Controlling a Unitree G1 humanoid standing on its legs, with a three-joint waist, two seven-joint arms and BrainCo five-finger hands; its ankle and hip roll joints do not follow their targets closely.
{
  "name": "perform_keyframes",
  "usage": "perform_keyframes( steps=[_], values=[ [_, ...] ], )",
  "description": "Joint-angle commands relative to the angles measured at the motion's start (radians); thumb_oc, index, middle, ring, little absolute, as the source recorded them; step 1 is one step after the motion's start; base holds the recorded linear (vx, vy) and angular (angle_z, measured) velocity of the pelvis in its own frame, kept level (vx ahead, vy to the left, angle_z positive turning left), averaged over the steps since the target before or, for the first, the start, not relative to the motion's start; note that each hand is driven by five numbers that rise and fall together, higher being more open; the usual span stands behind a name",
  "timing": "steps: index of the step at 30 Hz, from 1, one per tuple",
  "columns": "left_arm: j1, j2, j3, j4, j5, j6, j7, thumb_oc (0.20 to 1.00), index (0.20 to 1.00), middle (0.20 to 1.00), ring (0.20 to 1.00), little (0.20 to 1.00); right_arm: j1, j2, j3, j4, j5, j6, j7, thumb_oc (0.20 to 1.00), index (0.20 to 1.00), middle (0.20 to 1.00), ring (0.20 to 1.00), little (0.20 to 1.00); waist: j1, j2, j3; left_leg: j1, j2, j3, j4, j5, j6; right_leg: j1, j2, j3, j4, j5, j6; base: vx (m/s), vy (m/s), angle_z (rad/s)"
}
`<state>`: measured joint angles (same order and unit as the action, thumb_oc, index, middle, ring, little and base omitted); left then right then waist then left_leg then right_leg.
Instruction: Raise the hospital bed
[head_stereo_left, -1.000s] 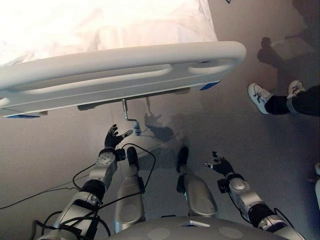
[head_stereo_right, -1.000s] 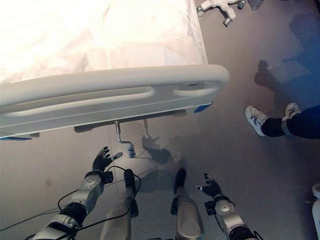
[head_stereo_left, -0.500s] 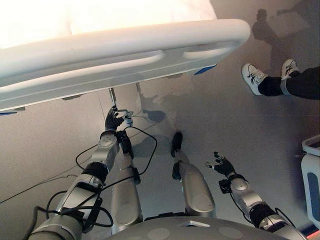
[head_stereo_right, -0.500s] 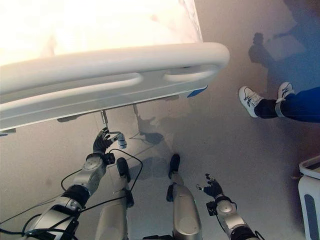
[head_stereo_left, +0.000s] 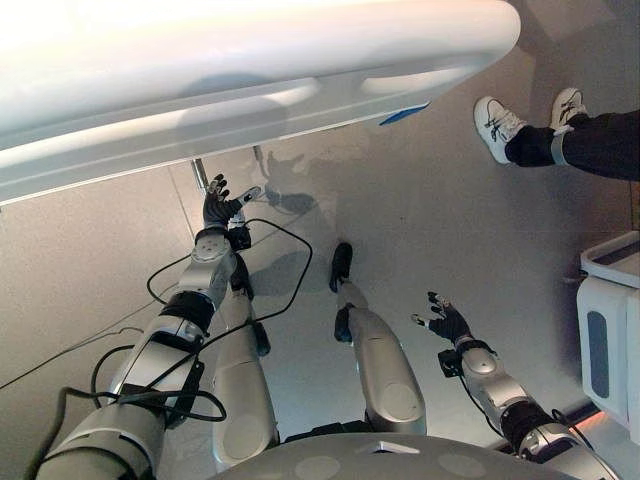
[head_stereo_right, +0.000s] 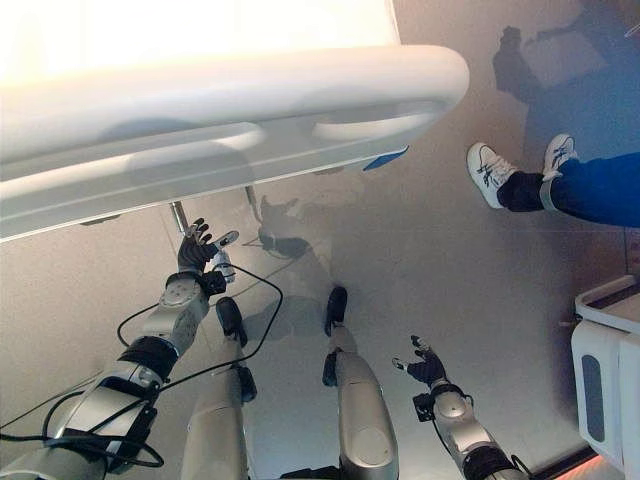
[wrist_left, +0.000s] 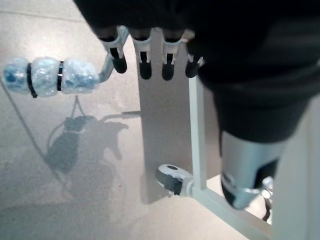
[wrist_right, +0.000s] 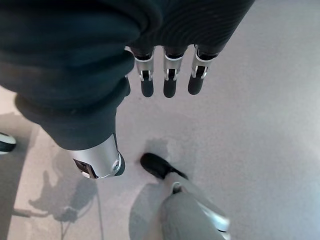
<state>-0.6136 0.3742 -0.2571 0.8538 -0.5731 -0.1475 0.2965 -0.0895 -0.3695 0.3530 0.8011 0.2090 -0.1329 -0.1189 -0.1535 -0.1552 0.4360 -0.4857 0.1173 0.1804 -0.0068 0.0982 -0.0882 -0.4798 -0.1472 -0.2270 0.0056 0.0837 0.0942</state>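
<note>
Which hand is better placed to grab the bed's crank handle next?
Left. The left hand, fingers open, is right beside the crank handle under the footboard; the right hand hangs far away over bare floor.

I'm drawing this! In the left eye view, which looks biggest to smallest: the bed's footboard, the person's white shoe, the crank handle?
1. footboard, by far the biggest.
2. white shoe.
3. crank handle, tiny beside the left hand.
</note>
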Motion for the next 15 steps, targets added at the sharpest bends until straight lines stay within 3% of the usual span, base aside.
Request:
perform_keyframes(
  steps=[1, 15],
  values=[
    [-0.042, 0.017, 0.001, 0.038, -0.025, -0.033, 0.009, 1.0, 1.0, 1.0, 1.0, 1.0, 0.012, -0.028, 0.007, -0.02, 0.035, -0.022, -0.01, 1.0, 1.0, 1.0, 1.0, 1.0, 0.008, -0.043, -0.006, -0.08, -0.058, -0.049, -0.036, 0.069, 0.044, -0.125, 0.026, 0.018, -0.039, 0.182, 0.07, -0.03, -0.006, 0.0],
    [-0.108, 0.021, 0.004, 0.09, -0.032, -0.031, 0.029, 1.0, 1.0, 1.0, 1.0, 1.0, 0.001, -0.04, 0.008, -0.061, 0.065, -0.039, -0.025, 1.0, 1.0, 1.0, 1.0, 1.0, 0.002, -0.058, 0.033, -0.158, -0.061, -0.07, -0.052, 0.095, 0.044, -0.199, 0.023, 0.0, -0.039, 0.196, 0.074, 0.0, -0.002, 0.0]
  ],
)
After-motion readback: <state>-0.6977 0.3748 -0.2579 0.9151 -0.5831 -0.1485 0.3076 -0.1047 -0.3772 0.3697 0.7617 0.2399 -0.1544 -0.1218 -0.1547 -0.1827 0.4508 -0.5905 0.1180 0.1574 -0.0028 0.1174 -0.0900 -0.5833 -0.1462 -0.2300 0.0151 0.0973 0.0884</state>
